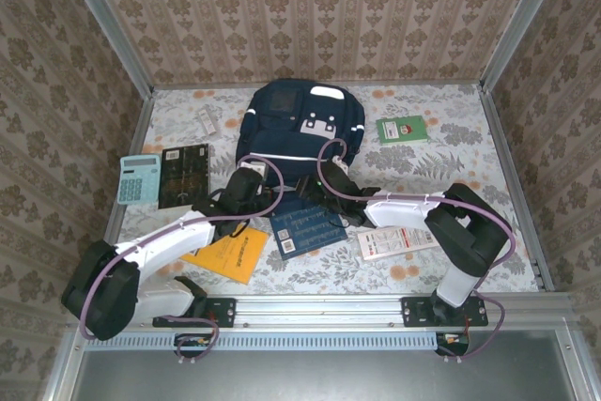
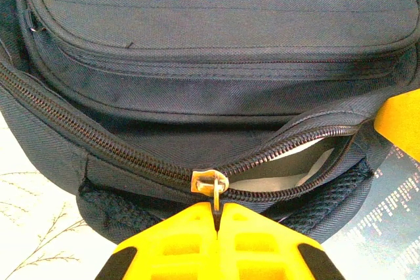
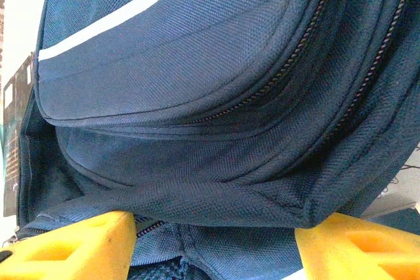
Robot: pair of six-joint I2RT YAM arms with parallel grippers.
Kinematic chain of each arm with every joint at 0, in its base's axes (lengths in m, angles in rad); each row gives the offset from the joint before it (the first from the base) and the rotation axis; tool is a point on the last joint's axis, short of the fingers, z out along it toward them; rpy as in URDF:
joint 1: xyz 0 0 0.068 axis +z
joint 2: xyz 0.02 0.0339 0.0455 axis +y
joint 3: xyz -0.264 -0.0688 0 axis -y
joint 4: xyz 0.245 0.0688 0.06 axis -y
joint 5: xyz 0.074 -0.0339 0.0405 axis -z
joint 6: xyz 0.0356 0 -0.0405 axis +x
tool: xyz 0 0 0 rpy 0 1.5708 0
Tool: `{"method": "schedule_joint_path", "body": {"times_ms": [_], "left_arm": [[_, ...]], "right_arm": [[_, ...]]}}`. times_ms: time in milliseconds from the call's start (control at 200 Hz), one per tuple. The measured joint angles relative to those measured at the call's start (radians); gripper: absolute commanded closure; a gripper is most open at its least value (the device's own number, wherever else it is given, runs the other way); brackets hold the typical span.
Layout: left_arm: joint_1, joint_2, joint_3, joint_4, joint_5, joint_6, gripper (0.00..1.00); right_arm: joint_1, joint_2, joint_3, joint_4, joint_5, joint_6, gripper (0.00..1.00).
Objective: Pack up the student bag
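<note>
The student bag (image 1: 305, 119), navy blue with a white stripe, lies flat at the back middle of the table. In the left wrist view my left gripper (image 2: 218, 216) is shut on the metal zipper pull (image 2: 216, 196) at the bag's near edge. Right of the slider (image 2: 209, 181) the zipper gapes and shows something pale inside. My right gripper (image 3: 216, 254) is open, its yellow fingers (image 3: 85, 247) wide apart, with a fold of the student bag (image 3: 216, 208) lying between them. From above, both grippers (image 1: 252, 174) (image 1: 331, 172) sit at the bag's near edge.
A light blue calculator (image 1: 139, 178) and a black booklet (image 1: 184, 176) lie at the left. An orange envelope (image 1: 230, 253), a blue booklet (image 1: 305, 224) and a white leaflet (image 1: 394, 241) lie near the arms. A green booklet (image 1: 402, 129) lies at the back right.
</note>
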Motion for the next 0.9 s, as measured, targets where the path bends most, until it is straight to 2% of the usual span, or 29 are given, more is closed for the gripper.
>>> {"method": "schedule_joint_path", "body": {"times_ms": [160, 295, 410, 535, 580, 780, 900], "left_arm": [[-0.007, 0.002, 0.0, 0.006, 0.0, 0.0, 1.0], [-0.011, 0.01, 0.0, 0.006, 0.0, 0.001, 1.0], [-0.01, 0.011, 0.0, 0.007, 0.0, 0.004, 1.0], [-0.011, 0.012, 0.0, 0.007, -0.003, 0.004, 1.0], [-0.01, 0.011, 0.0, 0.006, -0.003, 0.004, 1.0], [-0.013, 0.013, 0.001, 0.005, -0.016, 0.003, 1.0], [0.026, 0.014, 0.001, 0.001, -0.022, -0.013, 1.0]], "right_arm": [[-0.012, 0.0, 0.002, 0.022, 0.0, 0.019, 0.24], [-0.019, 0.002, 0.002, 0.044, 0.0, 0.032, 0.26], [-0.026, 0.004, 0.002, 0.055, 0.0, 0.05, 0.47], [-0.048, 0.005, 0.002, 0.056, -0.002, 0.061, 0.88], [-0.057, 0.005, 0.002, 0.056, -0.004, 0.065, 1.0], [-0.106, -0.001, 0.01, 0.035, -0.043, 0.033, 1.0], [-0.163, -0.033, 0.025, -0.004, -0.089, -0.015, 1.0]]}}
